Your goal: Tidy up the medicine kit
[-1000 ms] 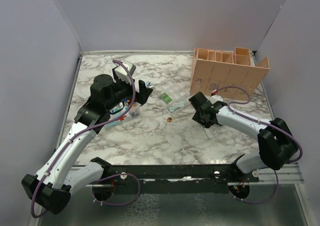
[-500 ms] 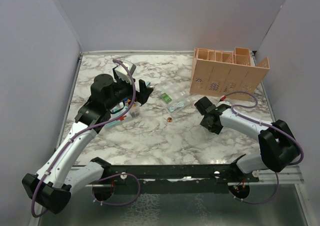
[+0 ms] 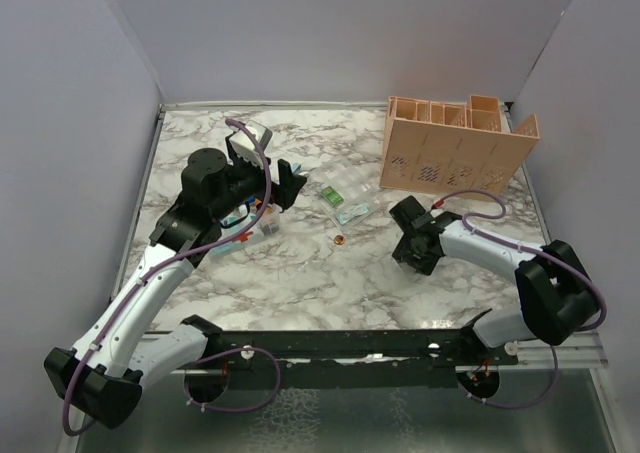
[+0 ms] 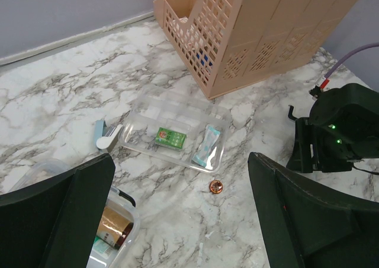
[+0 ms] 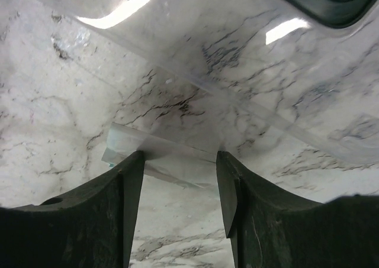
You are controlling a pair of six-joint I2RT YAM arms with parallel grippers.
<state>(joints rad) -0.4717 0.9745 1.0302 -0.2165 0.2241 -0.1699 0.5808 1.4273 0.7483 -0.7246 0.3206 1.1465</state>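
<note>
**A:** Medicine kit (image 3: 264, 227) first: where is it from above?

**B:** On the left of the marble table (image 3: 300, 283), half hidden under the left arm. The left gripper (image 3: 290, 185) hangs just past it, jaws spread wide and empty. A clear tray (image 3: 345, 201) lies mid-table, well apart from the kit. The right gripper (image 3: 412, 245) points down at the marble in front of the peach organizer (image 3: 455, 148).

**A:** And the left wrist camera?

**B:** The kit is in the lower left corner with a few packets inside (whether its lid is on, I can't tell). The tray holds a green box (image 4: 171, 137) and a blue-white sachet (image 4: 206, 147). A blue-white item (image 4: 105, 135) and a copper coin (image 4: 215, 187) lie loose beside it.

**A:** Right wrist?

**B:** Fingers partly apart, clamped on nothing. A thin clear strip (image 5: 166, 147) lies on the marble between them.

**A:** So how far along?

**B:** Partway, I'd judge. Some things are in the kit, but several are outside it, and the box is not yet packed and closed.
</note>
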